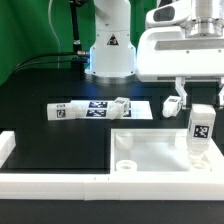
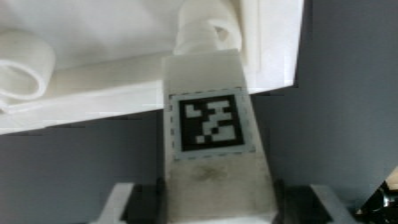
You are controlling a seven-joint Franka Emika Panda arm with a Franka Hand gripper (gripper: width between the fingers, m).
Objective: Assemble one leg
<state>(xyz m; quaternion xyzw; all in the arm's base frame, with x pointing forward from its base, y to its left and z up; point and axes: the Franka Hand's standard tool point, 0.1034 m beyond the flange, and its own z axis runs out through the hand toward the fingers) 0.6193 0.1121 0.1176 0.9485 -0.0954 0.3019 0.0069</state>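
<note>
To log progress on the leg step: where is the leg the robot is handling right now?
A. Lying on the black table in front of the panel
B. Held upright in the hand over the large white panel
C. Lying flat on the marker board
B: the leg hangs upright, clamped in the hand over the white panel; the wrist view shows its tagged face gripped from both sides.
</note>
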